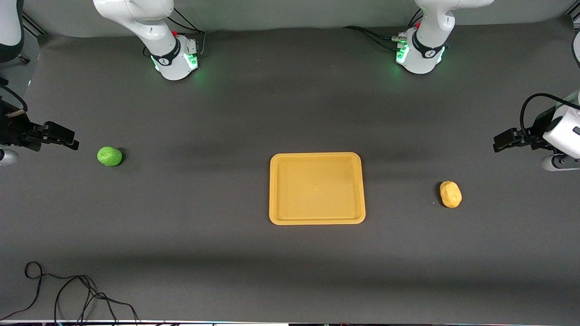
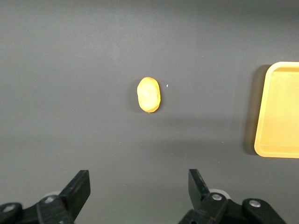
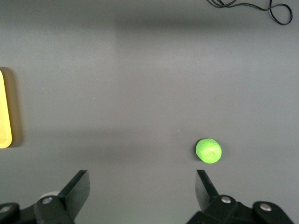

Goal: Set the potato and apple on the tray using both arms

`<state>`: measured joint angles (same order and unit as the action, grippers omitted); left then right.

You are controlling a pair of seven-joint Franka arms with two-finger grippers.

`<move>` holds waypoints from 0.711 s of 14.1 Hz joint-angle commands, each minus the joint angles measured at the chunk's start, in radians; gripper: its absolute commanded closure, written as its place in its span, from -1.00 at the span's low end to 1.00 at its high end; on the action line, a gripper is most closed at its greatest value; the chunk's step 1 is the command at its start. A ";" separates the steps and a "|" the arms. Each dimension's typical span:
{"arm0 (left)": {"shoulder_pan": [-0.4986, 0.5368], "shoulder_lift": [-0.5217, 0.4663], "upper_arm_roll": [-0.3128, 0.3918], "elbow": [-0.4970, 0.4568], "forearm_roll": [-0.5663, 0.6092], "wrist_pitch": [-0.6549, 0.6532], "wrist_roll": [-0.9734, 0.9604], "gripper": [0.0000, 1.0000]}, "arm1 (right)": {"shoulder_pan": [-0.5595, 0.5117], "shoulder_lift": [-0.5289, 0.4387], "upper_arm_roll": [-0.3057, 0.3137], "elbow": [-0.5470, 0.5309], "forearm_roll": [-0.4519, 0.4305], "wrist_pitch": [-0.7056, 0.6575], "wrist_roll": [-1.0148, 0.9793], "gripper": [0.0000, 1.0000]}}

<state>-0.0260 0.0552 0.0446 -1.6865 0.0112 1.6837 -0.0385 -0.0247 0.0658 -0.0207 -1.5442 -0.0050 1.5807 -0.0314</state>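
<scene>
Tray (image 1: 317, 219) lies empty mid-worktop (image 1: 226, 253), reachable by both arms. Well apart from the tray toward the left arm's end lies the potato (image 1: 450, 194), toward the right arm's end the apple (image 1: 109, 156). Left pincer (image 1: 500, 145) and right pincer (image 1: 68, 140) hang near their fruits, fingers apart, probably ready to descend.

Open table (image 1: 226, 113) around tray (image 1: 317, 220)
</scene>
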 commanded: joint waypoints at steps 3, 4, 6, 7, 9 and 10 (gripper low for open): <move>-0.009 -0.009 0.003 0.014 0.003 -0.007 -0.020 -0.88 | 0.005 -0.003 -0.002 -0.001 0.007 0.010 0.024 -1.00; -0.009 -0.008 0.003 0.014 0.003 -0.004 -0.018 -0.88 | 0.005 0.000 -0.002 -0.002 0.007 0.010 0.024 -1.00; -0.009 -0.020 0.003 0.019 0.003 -0.019 -0.015 -0.88 | 0.005 -0.004 -0.004 -0.004 0.007 0.010 0.019 -1.00; -0.006 -0.021 0.003 0.028 0.003 -0.021 -0.005 -0.88 | 0.006 -0.007 -0.004 -0.005 0.007 0.001 0.013 -1.00; -0.009 -0.017 0.003 0.025 0.003 -0.027 -0.009 -0.88 | 0.012 -0.011 -0.002 -0.034 0.002 0.005 0.019 -1.00; -0.009 -0.018 0.003 0.022 0.003 -0.030 -0.012 -0.88 | 0.009 -0.014 -0.004 -0.054 0.003 0.021 0.019 -1.00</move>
<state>-0.0260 0.0493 0.0446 -1.6652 0.0112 1.6797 -0.0389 -0.0212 0.0675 -0.0203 -1.5551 -0.0050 1.5846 -0.0311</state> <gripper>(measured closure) 0.057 0.000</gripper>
